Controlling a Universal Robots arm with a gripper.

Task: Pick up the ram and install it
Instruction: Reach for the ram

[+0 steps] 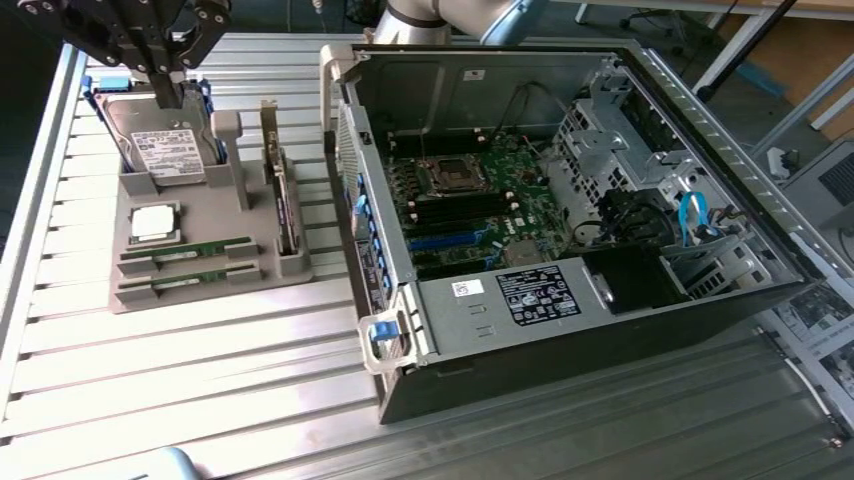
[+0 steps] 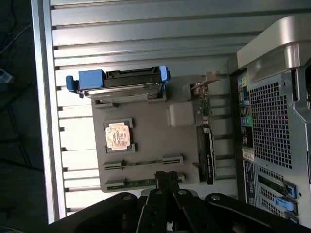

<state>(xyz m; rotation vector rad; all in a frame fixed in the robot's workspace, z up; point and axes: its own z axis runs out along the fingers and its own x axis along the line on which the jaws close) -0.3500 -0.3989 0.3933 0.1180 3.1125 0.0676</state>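
Two green ram sticks stand on edge in slots of a grey holder (image 1: 200,300), one ram (image 1: 187,248) behind the other (image 1: 187,281). In the wrist view the nearer ram (image 2: 136,183) shows green beside my fingertips, and the second one (image 2: 143,163) sits one slot over. My black gripper (image 1: 167,98) hangs above the holder, over the hard drive end in the exterior view. In the wrist view my gripper (image 2: 165,177) is shut, its fingers pressed together with nothing between them.
The holder also carries a silver hard drive (image 1: 167,150) with blue rails, a square processor (image 1: 154,222) and an upright card (image 1: 282,200). An open computer case (image 1: 561,200) with its motherboard (image 1: 487,200) lies at the exterior view's right on a ribbed metal table (image 1: 200,400).
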